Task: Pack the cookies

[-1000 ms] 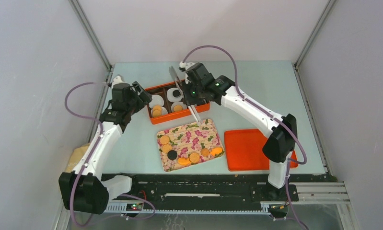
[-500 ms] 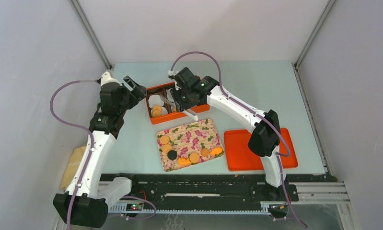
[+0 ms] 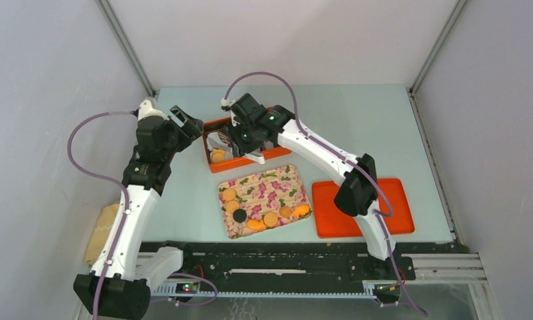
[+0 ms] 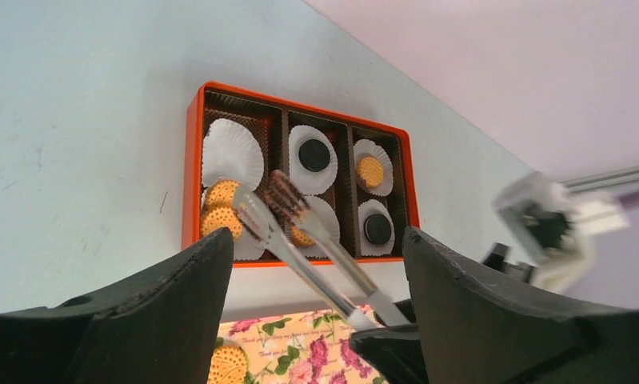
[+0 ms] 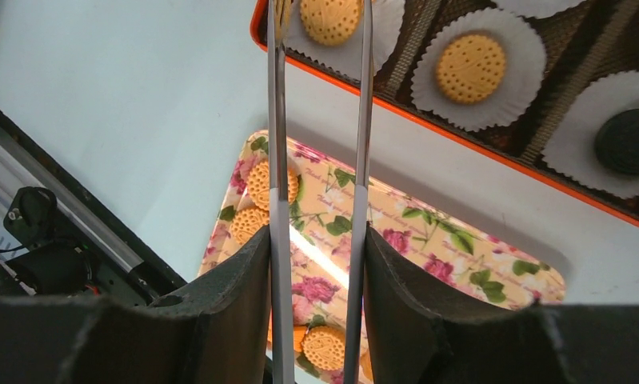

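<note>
Several cookies (image 3: pixel 271 219) lie on the floral tray (image 3: pixel 285 179), most golden, one dark (image 3: pixel 239 215). Others sit in white liners in the orange box (image 4: pixel 192 180): two golden (image 4: pixel 220 218) at its left, two more golden ones (image 4: pixel 369 170) and two dark ones (image 4: pixel 313 155). My right gripper (image 3: pixel 245 139) is shut on metal tongs (image 5: pixel 277 160), whose spread tips hang over the box's near-left cells, above a golden cookie (image 5: pixel 330 18). I cannot tell if they touch it. The tongs also show in the left wrist view (image 4: pixel 316 244). My left gripper (image 3: pixel 185 125) is open and empty, raised left of the box.
The box's flat orange lid (image 3: pixel 357 208) lies right of the floral tray. A tan cloth (image 3: pixel 102 230) sits at the table's left edge. Enclosure walls and posts stand close on the left, back and right.
My right arm swung left over the box and brought the tongs down from a raised tilt to low over the left cells. My left arm lifted and drew back slightly.
</note>
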You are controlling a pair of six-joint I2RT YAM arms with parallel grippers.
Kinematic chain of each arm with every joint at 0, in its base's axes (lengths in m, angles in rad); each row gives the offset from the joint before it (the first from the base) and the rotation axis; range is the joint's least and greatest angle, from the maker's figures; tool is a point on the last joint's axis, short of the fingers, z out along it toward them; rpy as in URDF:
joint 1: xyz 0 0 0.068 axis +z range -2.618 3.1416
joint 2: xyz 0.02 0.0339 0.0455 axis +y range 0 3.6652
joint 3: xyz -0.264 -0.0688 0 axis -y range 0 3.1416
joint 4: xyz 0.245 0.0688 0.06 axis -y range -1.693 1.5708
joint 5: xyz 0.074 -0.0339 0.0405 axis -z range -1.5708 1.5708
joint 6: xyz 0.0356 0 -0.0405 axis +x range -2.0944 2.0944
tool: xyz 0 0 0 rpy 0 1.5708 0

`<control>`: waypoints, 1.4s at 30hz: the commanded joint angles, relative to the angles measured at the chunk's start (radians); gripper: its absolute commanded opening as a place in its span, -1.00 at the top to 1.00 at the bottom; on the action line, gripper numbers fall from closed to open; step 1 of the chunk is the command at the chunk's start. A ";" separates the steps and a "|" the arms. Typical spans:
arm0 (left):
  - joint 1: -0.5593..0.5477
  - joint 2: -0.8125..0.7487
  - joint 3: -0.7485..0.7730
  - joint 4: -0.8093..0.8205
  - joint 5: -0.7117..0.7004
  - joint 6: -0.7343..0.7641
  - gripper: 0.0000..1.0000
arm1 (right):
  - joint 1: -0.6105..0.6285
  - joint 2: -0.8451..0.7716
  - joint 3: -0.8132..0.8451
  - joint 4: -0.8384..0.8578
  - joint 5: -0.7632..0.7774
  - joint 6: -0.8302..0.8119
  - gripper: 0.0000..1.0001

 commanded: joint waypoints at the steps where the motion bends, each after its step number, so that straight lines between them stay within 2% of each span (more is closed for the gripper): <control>1: 0.013 -0.020 -0.031 0.037 0.024 0.022 -0.65 | 0.006 0.047 0.063 -0.015 -0.043 0.010 0.00; 4: 0.017 -0.018 -0.035 0.043 0.032 0.023 -0.65 | 0.006 0.065 0.056 -0.007 -0.046 0.016 -0.09; 11: 0.024 -0.021 -0.047 0.057 0.034 0.028 -0.65 | -0.003 0.109 0.058 0.004 -0.039 0.023 -0.17; 25: 0.031 -0.028 -0.075 0.096 0.071 0.021 -0.65 | -0.007 0.190 0.128 0.020 -0.021 0.070 -0.21; 28: 0.032 -0.032 -0.078 0.098 0.074 0.020 -0.65 | -0.007 0.200 0.128 0.015 -0.029 0.076 -0.16; 35: 0.033 -0.038 -0.092 0.104 0.093 0.019 -0.65 | 0.003 0.172 0.106 0.041 0.031 0.087 0.12; 42: 0.033 -0.041 -0.091 0.104 0.106 0.020 -0.65 | 0.006 0.088 0.034 0.117 0.052 0.092 0.19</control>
